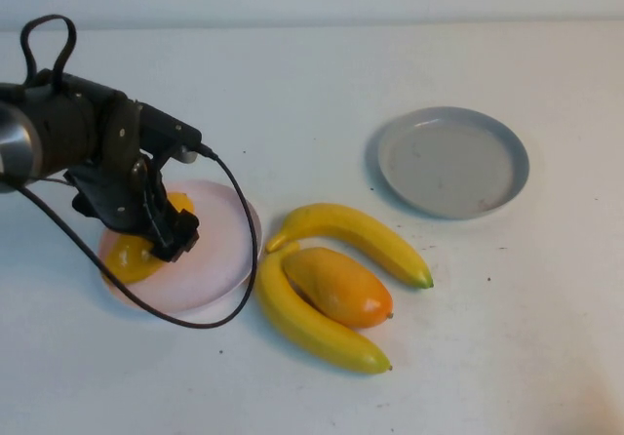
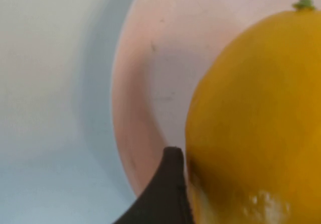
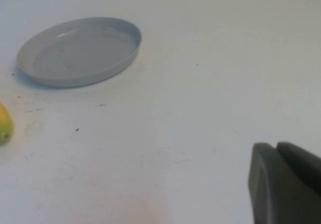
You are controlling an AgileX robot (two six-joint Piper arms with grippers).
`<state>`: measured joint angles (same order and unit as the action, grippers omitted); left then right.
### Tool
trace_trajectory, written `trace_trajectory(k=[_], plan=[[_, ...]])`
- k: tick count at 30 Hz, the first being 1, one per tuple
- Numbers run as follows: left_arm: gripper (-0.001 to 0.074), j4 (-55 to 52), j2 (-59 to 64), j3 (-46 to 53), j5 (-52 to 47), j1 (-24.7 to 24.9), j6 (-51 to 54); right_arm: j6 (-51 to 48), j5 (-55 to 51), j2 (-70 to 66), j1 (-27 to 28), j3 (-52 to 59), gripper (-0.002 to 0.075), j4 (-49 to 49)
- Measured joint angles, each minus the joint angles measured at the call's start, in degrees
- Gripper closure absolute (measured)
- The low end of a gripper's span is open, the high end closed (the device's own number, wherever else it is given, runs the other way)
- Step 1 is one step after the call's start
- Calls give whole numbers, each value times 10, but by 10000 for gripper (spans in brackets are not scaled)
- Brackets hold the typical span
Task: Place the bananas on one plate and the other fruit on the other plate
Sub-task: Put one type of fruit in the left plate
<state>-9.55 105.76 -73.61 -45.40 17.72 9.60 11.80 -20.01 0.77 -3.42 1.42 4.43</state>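
Note:
My left gripper (image 1: 161,235) hangs low over the pale pink plate (image 1: 219,250), open, its jaws straddling the yellow mango (image 1: 132,257) that lies on the plate. In the left wrist view one dark finger (image 2: 173,184) stands right beside that mango (image 2: 256,123) over the pink plate (image 2: 150,83). Two bananas (image 1: 356,235) (image 1: 302,323) lie on the table around the yellow-orange mango (image 1: 341,286). The grey-blue plate (image 1: 453,162) holds nothing. My right gripper (image 3: 277,151) is shut over bare table, away from the grey-blue plate (image 3: 80,50).
A black cable (image 1: 234,289) loops from the left arm across the pink plate's near right side. A banana tip (image 3: 4,123) shows at the edge of the right wrist view. White table lies on all sides.

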Motion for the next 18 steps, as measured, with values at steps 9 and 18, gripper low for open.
trace_trajectory(k=[9, 18], plan=[[67, -15, -27, 0, 0, 1, -8, 0, 0, 0, 0, 0, 743, 0], [67, 36, -79, -30, -19, 1, 205, 0, 0, 0, 0, 0, 743, 0]])
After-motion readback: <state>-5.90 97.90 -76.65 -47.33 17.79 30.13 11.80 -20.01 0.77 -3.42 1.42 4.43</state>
